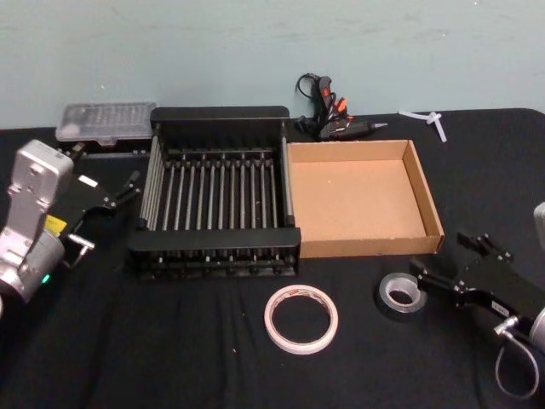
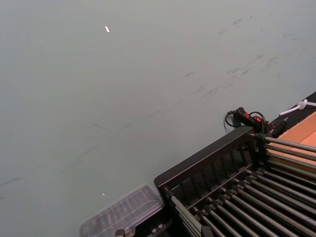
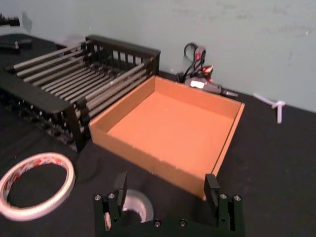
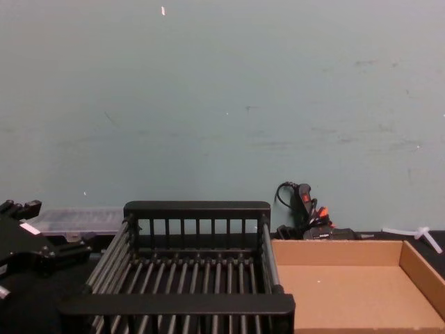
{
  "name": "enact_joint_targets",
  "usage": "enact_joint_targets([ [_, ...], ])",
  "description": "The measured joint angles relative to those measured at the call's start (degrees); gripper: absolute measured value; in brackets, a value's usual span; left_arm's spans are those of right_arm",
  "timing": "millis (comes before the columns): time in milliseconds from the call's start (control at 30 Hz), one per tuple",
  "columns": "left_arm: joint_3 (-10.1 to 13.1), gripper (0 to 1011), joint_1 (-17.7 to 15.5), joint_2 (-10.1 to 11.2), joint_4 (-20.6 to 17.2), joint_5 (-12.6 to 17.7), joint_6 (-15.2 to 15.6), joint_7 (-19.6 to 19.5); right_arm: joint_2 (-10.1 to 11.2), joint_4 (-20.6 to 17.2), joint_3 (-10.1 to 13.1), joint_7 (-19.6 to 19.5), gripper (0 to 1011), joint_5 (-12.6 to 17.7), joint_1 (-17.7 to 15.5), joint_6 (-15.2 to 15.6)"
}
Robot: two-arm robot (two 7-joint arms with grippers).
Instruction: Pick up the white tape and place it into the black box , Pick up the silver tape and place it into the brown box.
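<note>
Lying flat on the black bench, the silver tape [image 1: 400,296] sits just in front of the brown box [image 1: 423,187], near its front right corner, hole facing up. Right gripper [image 1: 443,266]: low over the bench just to the tape's right, jaws spread wide and aimed leftward at the roll; in the right wrist view one finger stands directly over the roll [image 3: 131,207], so the roll is under one side of the opening, not yet centred. This arm is plainly the nearer one. Silver tape: small thick roll, dull grey face, dark sides, pale inner core. White tape [image 1: 301,319]: flat wide ring with red print and a large hollow centre, lying on the bench to the silver roll's left, in front of the black box [image 1: 220,112], apart from both boxes. Both boxes hold nothing. Left gripper [image 1: 126,188]: parked beside the black box's left wall, well away from either tape; jaws open.
</note>
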Motion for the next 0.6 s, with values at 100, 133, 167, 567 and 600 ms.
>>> enact_joint_targets([
  [100,0.00,1001,0.00,0.00,0.00,0.00,0.00,0.00,-0.14,0.01,-0.02,0.30,1000,-0.49,-0.40,0.72],
  [133,0.00,1001,0.00,0.00,0.00,0.00,0.00,0.00,-0.14,0.01,-0.02,0.30,1000,-0.49,-0.40,0.72],
  [167,0.00,1001,0.00,0.00,0.00,0.00,0.00,0.00,-0.28,0.06,-0.07,0.43,1000,-0.69,-0.57,1.15],
  [567,0.00,1001,0.00,0.00,0.00,0.00,0.00,0.00,-2.22,1.68,-0.33,1.30,1000,-2.30,-0.39,3.68],
  [600,0.00,1001,0.00,0.00,0.00,0.00,0.00,0.00,-2.35,1.79,-0.33,1.36,1000,-2.40,-0.31,3.85],
])
